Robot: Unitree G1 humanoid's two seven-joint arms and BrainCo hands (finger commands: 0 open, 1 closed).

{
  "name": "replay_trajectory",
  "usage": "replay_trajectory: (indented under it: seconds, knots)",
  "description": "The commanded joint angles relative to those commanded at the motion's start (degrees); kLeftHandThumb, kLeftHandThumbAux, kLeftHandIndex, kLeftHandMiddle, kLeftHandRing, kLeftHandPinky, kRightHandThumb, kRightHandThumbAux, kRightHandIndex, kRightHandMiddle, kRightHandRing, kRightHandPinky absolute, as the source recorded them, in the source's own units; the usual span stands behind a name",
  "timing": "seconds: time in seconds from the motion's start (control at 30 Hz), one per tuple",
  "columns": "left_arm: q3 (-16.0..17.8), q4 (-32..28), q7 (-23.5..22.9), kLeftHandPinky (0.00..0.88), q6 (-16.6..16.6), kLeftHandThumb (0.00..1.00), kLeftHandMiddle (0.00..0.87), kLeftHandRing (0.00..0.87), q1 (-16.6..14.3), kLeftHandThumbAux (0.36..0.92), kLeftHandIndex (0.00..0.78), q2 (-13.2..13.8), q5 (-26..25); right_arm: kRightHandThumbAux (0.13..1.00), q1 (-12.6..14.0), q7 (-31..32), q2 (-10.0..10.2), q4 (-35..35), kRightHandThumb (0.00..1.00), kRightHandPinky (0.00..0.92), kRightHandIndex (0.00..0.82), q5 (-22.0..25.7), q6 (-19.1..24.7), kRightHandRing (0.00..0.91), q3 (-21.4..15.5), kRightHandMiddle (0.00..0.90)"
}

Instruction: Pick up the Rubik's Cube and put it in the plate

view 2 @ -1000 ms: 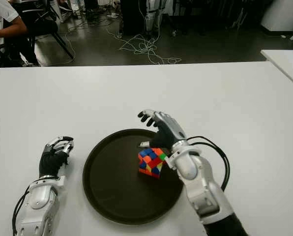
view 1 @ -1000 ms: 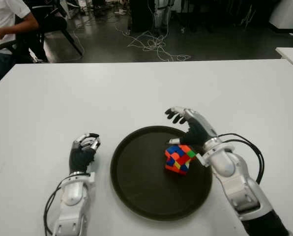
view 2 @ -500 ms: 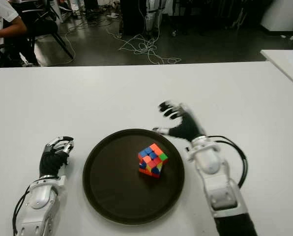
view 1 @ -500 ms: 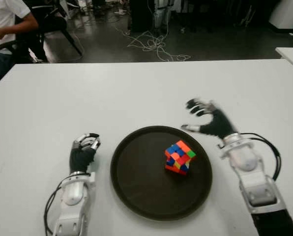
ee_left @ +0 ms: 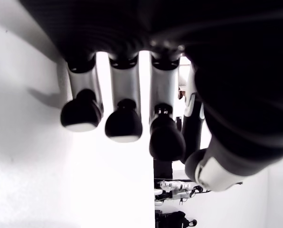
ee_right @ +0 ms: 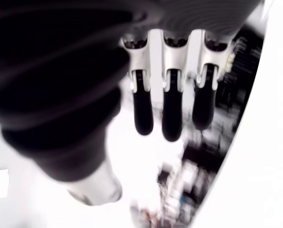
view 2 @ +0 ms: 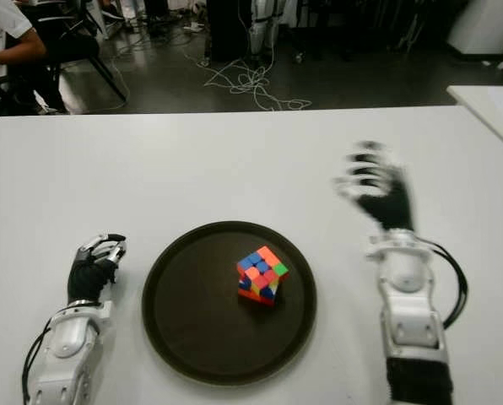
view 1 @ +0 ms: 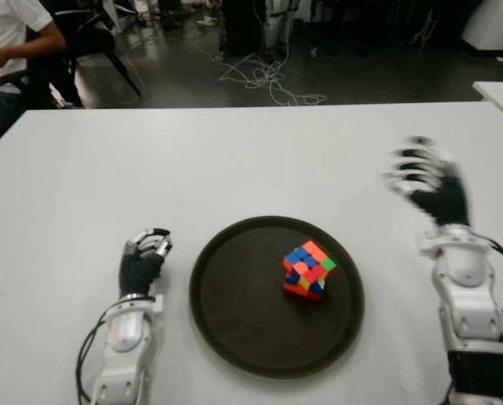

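- Sitting tilted inside the round dark plate [view 1: 235, 337], right of its middle, your Rubik's Cube [view 1: 307, 270] is free of both hands.
- Your right hand [view 1: 429, 181] is raised over the white table [view 1: 235, 160], well right of the plate, fingers spread and empty.
- Your left hand [view 1: 142, 261] shows just left of the plate, fingers curled, holding nothing.
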Motion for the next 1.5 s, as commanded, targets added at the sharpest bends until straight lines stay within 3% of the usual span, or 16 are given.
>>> replay_trajectory:
  seconds: [0.3,0.63,0.83,1.27,1.5]
  knots:
    - [-0.08,-0.27,-0.22,0.831,0.25,0.712,0.822,0.832,0.0,0.703,0.444,0.28,-0.41,0.934,-0.78,-5.01,2.76,2.36,0.041,0.177,0.133,1.99,1.61,0.205,-1.55,0.217]
    - [0.07,0.14,-0.21,0.815,0.5,0.712,0.819,0.824,-0.31,0.704,0.444,0.49,-0.47,0.942,-2.36,-8.33,4.41,5.86,0.055,0.094,0.061,2.55,1.81,0.102,-1.92,0.098]
    - [0.2,0.18,-0.01,0.825,0.95,0.711,0.819,0.827,-0.49,0.704,0.444,0.58,-0.27,0.922,-2.03,-9.24,4.68,7.42,0.007,0.039,0.007,1.72,2.1,0.02,-1.0,0.012]
    - [0.17,0.21,-0.2,0.813,0.95,0.712,0.812,0.822,-0.41,0.703,0.444,0.84,0.04,0.931,-2.34,-8.85,5.53,9.4,0.0,0.024,0.0,4.43,6.17,0.0,-1.65,0.0]
    - [-0.03,-0.03,-0.01,0.827,1.17,0.711,0.82,0.828,-0.2,0.704,0.444,0.72,0.31,0.928,-2.27,-8.55,5.86,9.84,0.0,0.016,0.0,5.46,6.11,0.0,-1.55,0.0]
